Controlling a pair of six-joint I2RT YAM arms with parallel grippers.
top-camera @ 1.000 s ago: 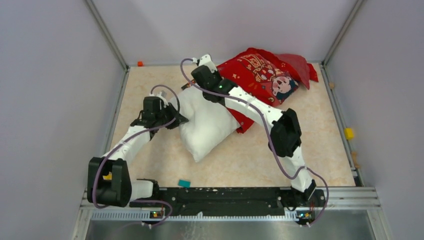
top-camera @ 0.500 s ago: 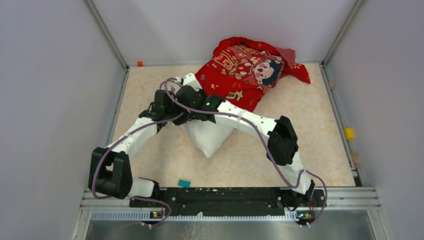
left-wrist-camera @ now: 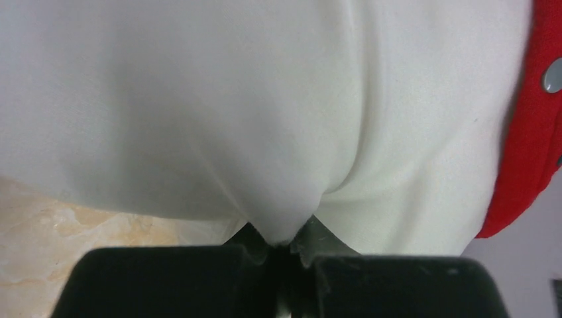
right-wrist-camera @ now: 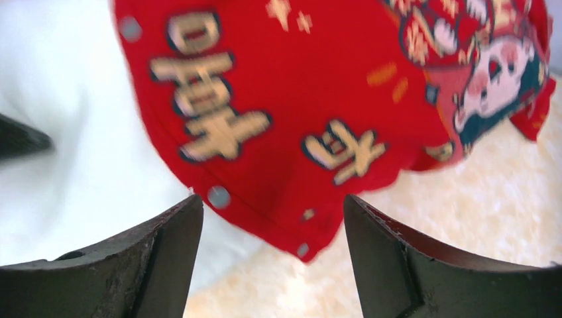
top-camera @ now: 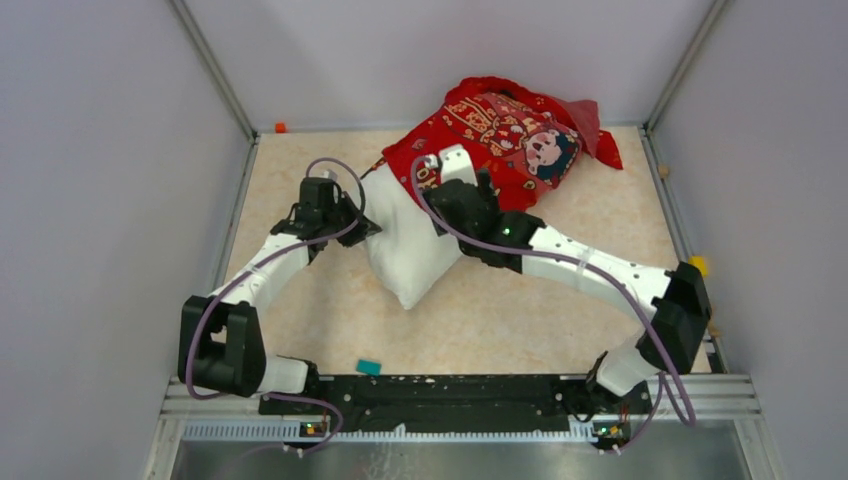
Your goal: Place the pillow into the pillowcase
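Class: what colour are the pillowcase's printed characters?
Gold on the red pillowcase; right wrist view shows it best.

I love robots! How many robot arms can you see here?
2. The left arm reaches from the near-left corner to the white pillow's left side. The right arm reaches from the near-right corner to the red pillowcase's edge. No others show.

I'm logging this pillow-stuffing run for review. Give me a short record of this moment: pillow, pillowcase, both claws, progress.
pillow: white, on the table, near end bare
pillowcase: red, printed, at the far side, snap-button edge over the pillow's far end
left claw: shut on a pinch of pillow fabric
right claw: open, over the pillowcase's edge, holding nothing
progress: pillow only partly covered
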